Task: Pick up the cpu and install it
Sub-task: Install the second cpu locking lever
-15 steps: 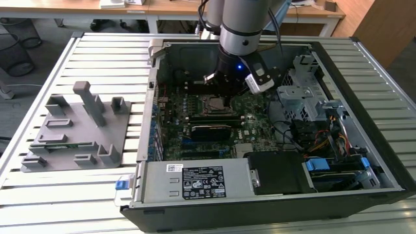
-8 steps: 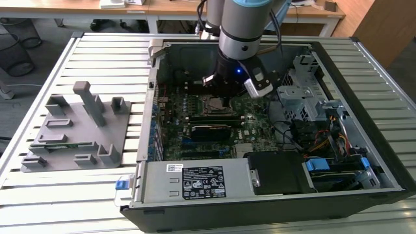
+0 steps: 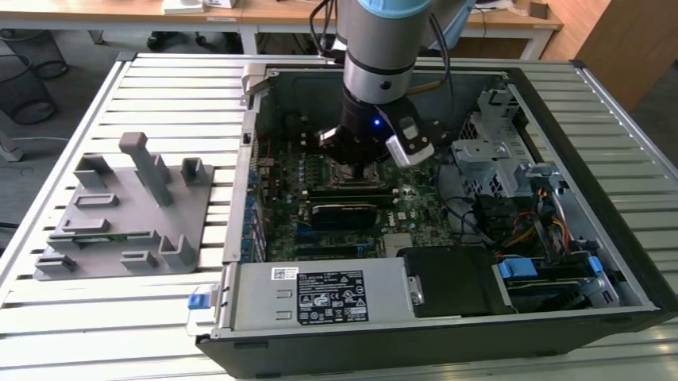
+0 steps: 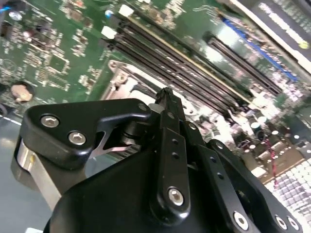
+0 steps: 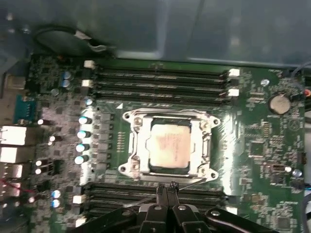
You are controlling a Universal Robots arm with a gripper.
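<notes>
1. In the first wrist view the gripper [image 5: 167, 190] has its two black fingertips pressed together with no gap between them and nothing held. It hovers just beside one edge of the socket frame [image 5: 169, 145], over the nearest memory slots.
2. In the second wrist view the gripper [image 4: 166, 94] shows the same closed fingers as one narrow black tip above the motherboard [image 4: 58, 58]. Its black linkage body takes up much of the foreground.
3. In the exterior view the arm reaches down into the open computer case [image 3: 593, 103], and the gripper [image 3: 366, 163] sits low over the middle of the board.
4. One cpu [image 5: 169, 146] lies flat inside the socket frame, its silver-grey top facing up, apart from the fingertips.
5. There is one socket frame, square and metal, with a screw at each of its four corners.
6. Memory slots [image 5: 160, 80] run in two banks, one on each side of the socket. Four long black slots show in the far bank. The near bank is partly hidden by the gripper.
7. On the slatted worktop [image 3: 159, 87], at the exterior view's left of the case, stands one grey parts fixture [image 3: 122, 214].
</notes>
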